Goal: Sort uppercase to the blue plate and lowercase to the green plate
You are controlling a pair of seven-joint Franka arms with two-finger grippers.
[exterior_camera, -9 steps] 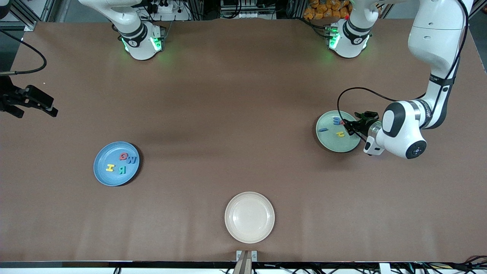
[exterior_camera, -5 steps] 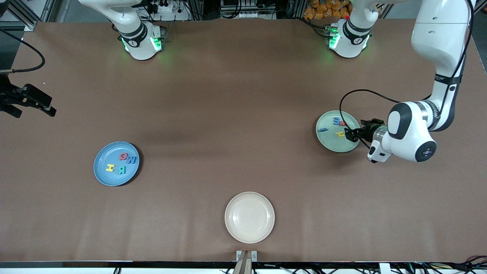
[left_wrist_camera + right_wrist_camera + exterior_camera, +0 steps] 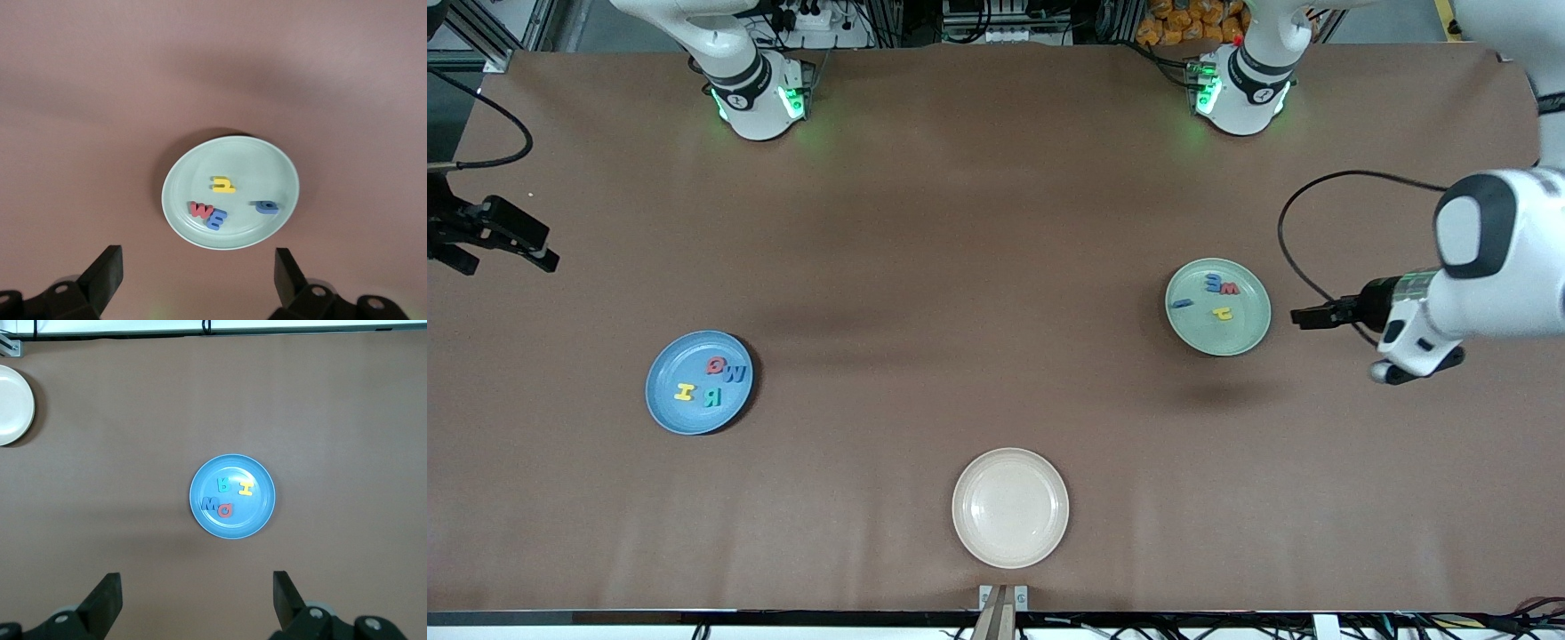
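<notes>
- Just beside the left end effector (image 3: 1303, 316), toward the table middle: green plate (image 3: 1249, 331) w/ all 4 lowercase letters in it – blue m (image 3: 1213, 283) touching red w (image 3: 1229, 288), rounded blue letter with a hole, yellow r-like letter (image 3: 1223, 313).
- Left end effector: fingers spread wide, nothing between them, up over bare table off the plate's rim.
- Under the right end effector (image 3: 197, 603) in its wrist view: blue plate (image 3: 667, 409) w/ 4 uppercase – red Q (image 3: 716, 364), blue W (image 3: 735, 373), yellow H (image 3: 685, 391), teal R (image 3: 711, 396).
- Right end effector: fingers spread, empty; arm waits near the table's right-arm end.
- Cream plate (image 3: 1049, 542), nothing in it, close to the table (image 3: 960, 267) edge by the front camera, well apart from both end effectors.
- Wide bare brown table between the plates.
- Only writing: the foam letters.
</notes>
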